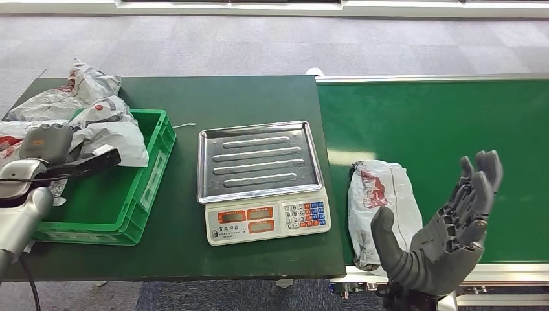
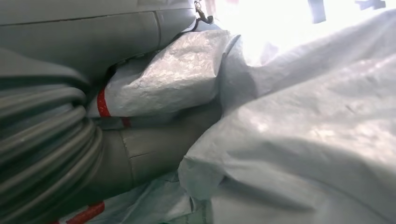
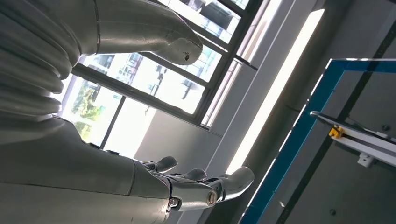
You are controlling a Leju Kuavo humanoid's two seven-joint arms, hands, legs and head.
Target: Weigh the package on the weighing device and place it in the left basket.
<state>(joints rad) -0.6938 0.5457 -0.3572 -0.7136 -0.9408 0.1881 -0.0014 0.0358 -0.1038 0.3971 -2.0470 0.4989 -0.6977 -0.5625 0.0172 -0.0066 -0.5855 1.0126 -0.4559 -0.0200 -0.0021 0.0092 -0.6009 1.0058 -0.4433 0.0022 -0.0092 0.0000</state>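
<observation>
A grey package (image 1: 382,194) with red print lies on the green conveyor belt (image 1: 440,116), just right of the scale (image 1: 262,184). The scale's steel tray (image 1: 259,159) has nothing on it. My right hand (image 1: 447,230) is raised beside the package, palm turned up, fingers (image 3: 201,186) spread, holding nothing. Over the green basket (image 1: 145,191) at the left, my left hand (image 1: 48,152) lies among several grey packages (image 1: 110,133), dark fingers (image 1: 90,162) stretched out. In the left wrist view a package fold (image 2: 163,79) sits between thumb and finger (image 2: 154,149); whether it is gripped is unclear.
The scale and basket stand on a dark green table (image 1: 246,97) that butts against the conveyor. More grey packages (image 1: 84,87) are heaped behind the basket at the table's far left. Grey carpet floor lies beyond.
</observation>
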